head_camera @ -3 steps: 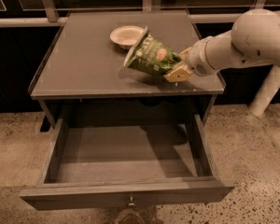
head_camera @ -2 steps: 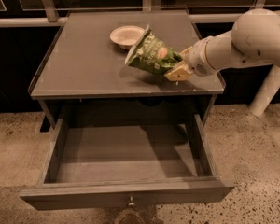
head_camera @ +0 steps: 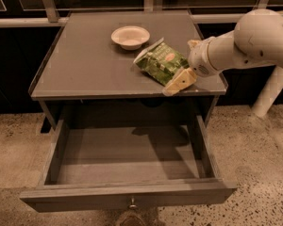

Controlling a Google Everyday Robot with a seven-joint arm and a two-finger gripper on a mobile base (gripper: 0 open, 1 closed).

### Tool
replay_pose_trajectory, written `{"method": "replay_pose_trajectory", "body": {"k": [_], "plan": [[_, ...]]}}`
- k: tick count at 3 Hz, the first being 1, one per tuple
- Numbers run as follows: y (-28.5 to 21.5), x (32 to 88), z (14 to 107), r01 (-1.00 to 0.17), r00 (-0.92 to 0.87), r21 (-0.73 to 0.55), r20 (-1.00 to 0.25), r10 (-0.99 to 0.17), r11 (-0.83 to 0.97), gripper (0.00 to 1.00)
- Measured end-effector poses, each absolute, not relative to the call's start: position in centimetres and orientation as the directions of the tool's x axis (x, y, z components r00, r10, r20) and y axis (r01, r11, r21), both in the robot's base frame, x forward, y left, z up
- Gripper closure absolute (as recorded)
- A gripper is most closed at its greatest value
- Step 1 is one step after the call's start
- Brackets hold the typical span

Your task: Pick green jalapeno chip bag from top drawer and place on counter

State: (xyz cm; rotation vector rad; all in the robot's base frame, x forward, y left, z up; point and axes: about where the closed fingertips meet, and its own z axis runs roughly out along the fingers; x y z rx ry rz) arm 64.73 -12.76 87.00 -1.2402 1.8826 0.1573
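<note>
The green jalapeno chip bag (head_camera: 161, 63) lies tilted on the right part of the counter (head_camera: 85, 65), white top edge pointing toward the white bowl. My gripper (head_camera: 186, 62) comes in from the right at the bag's right end. Its fingers are spread, one beige fingertip (head_camera: 180, 81) below the bag near the counter's front edge and one above; the bag's end lies between them and appears to rest on the counter. The top drawer (head_camera: 127, 192) is pulled fully out below the counter, and its inside is bare.
A white bowl (head_camera: 130, 36) sits at the back middle of the counter, just left of the bag. A white post (head_camera: 269, 91) stands right of the cabinet. Railing and dark panels run behind. Speckled floor surrounds the open drawer.
The bag has come down from a raised tilt to lie flatter on the counter, slightly further right. The gripper's fingers now look spread around its end.
</note>
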Motion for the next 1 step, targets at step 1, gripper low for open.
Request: {"method": "replay_pose_trajectory", "body": {"k": [1], "plan": [[-12.76, 64.73, 87.0, -0.802, -0.143, -0.329, -0.705, -0.694, 0.499, 0.0]]}}
